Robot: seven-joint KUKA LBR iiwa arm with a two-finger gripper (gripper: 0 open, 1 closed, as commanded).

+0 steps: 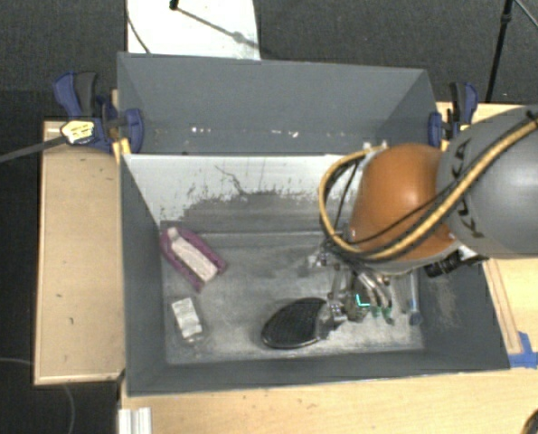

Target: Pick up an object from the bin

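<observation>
My gripper (348, 304) is low in the bin's front right part, just under the orange wrist cover. A flat black oval thing (291, 325) lies on the bin floor right beside it, its right end touching or nearly touching the gripper's tip. A small blue-and-green thing (404, 307) lies just right of the gripper, partly hidden by it.
A pink and white oblong pack (193, 255) lies at the left of the bin floor. A small clear-wrapped white packet (186, 317) lies in front of it near the front left corner. The arm and its cables cover the right side.
</observation>
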